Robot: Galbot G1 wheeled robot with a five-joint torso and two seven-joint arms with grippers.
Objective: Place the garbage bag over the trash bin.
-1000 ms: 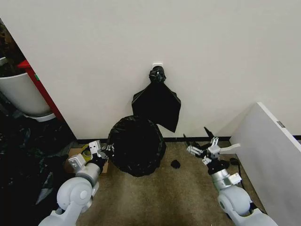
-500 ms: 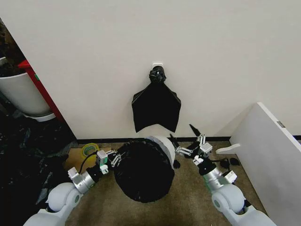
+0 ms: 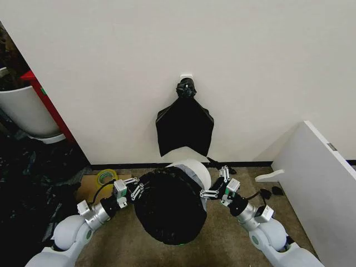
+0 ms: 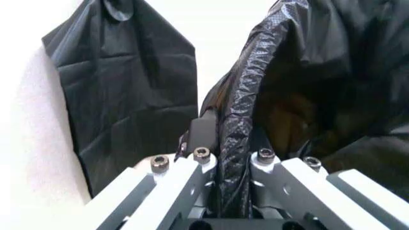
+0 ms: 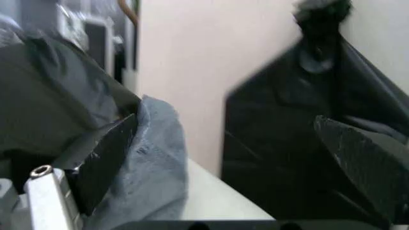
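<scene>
Head view: one garbage bag (image 3: 169, 208) covers most of one trash bin (image 3: 196, 168), on the floor below a hanging bag bundle (image 3: 184, 125); the bin's far rim is bare. The left claw (image 3: 133, 189) and right claw (image 3: 214, 189) flank the bag, with open carpet (image 3: 233, 239) around.

Left wrist view: claw clamped on a bag fold (image 4: 240, 120).

Right wrist view: claw (image 5: 230, 158) spread apart, one finger (image 5: 105, 158) against the bag's grey rim (image 5: 153, 158).
</scene>
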